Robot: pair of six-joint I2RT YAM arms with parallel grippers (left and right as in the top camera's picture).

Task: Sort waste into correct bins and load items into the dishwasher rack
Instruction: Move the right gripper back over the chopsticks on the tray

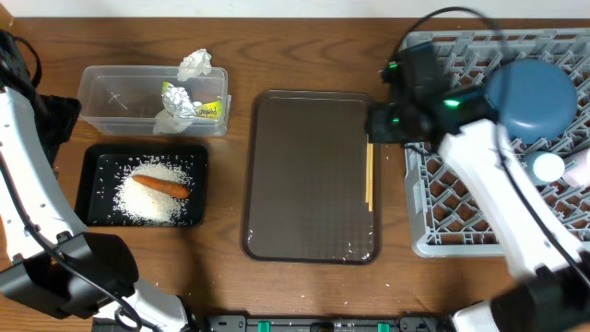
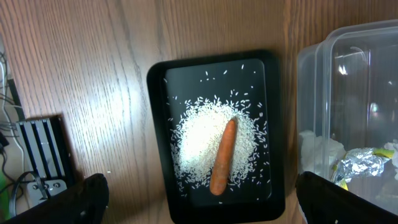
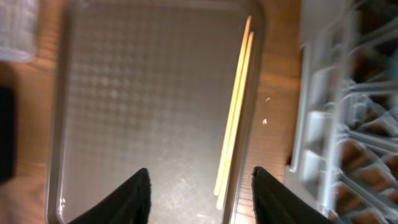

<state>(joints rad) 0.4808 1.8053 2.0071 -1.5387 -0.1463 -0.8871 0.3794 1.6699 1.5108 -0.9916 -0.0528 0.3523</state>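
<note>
With right gripper [image 3: 200, 179] half open above chopsticks [image 3: 235, 106] lying flat inside the brown tray [image 3: 143, 93], against its rim nearest the rack [image 3: 348, 124], might well snag that rim, pinch only one stick, or skid both onto the bench [image 3: 277, 87].

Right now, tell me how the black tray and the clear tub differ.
The black tray is opaque and shallow; the clear tub is see-through with taller walls. The black tray holds the carrot lying on a heap of rice; the clear tub holds crumpled tissues and the foil wrapper. Both are rectangular, similar in footprint, and sit beside the brown serving tray.
</note>
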